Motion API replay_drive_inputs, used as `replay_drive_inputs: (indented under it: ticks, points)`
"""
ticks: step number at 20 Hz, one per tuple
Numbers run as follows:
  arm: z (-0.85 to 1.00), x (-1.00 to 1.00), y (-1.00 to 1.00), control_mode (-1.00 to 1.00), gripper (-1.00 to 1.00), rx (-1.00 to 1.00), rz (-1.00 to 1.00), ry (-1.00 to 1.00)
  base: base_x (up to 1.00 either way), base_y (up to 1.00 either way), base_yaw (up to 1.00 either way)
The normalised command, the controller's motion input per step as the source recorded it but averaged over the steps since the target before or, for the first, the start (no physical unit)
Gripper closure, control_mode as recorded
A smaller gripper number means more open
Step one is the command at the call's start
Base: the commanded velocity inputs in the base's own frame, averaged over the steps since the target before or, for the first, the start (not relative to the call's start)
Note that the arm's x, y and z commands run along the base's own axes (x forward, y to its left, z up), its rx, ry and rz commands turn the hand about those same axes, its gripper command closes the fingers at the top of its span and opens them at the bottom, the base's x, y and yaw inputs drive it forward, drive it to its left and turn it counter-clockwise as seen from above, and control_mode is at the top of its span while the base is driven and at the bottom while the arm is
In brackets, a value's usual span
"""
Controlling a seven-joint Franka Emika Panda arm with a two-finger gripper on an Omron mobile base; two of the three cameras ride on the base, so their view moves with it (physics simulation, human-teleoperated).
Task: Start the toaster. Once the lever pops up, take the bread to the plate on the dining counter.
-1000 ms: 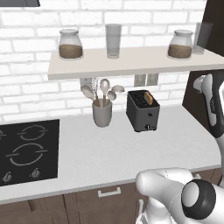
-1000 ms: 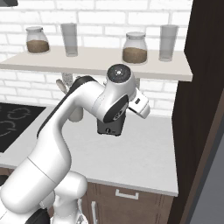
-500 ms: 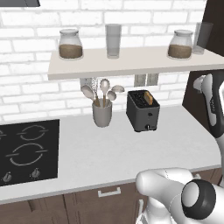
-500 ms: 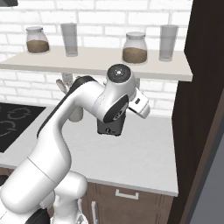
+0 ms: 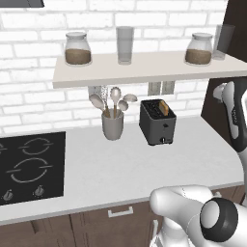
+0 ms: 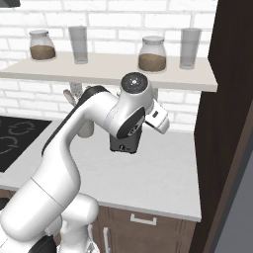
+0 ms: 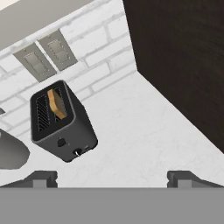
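No change vs. prior frames: claw (image 7: 112, 177) open, empty, above desk (image 7: 144, 131); toaster (image 7: 61, 122) w/ bread (image 7: 57, 104) unstarted.

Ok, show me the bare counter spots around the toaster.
Free: the wide white stretch in front of the toaster, and from the toaster right to the dark cabinet. Crowded: the utensil cup close on its left, hob beyond.

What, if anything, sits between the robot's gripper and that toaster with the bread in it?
Nothing visible does. In the hand view the open gripper looks down on the toaster across bare white worktop. The grey utensil cup stands off to the toaster's side, not in the path.
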Motion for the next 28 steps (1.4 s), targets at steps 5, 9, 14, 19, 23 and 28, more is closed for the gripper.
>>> replay_drive_inputs:
  ticks: [5,9,14,19,23,28]
  points:
    - [0.00,0.00,0.00,-1.00,-1.00,0.00,0.00,0.00,0.00,0.00,0.00]
    - [0.00,0.00,0.00,-1.00,-1.00,0.00,0.00,0.00,0.00,0.00,0.00]
    - [0.00,0.00,0.00,-1.00,-1.00,0.00,0.00,0.00,0.00,0.00,0.00]
    - [0.00,0.00,0.00,-1.00,-1.00,0.00,0.00,0.00,0.00,0.00,0.00]
    - [0.00,0.00,0.00,-1.00,-1.00,0.00,0.00,0.00,0.00,0.00,0.00]
    - [0.00,0.00,0.00,-1.00,-1.00,0.00,0.00,0.00,0.00,0.00,0.00]
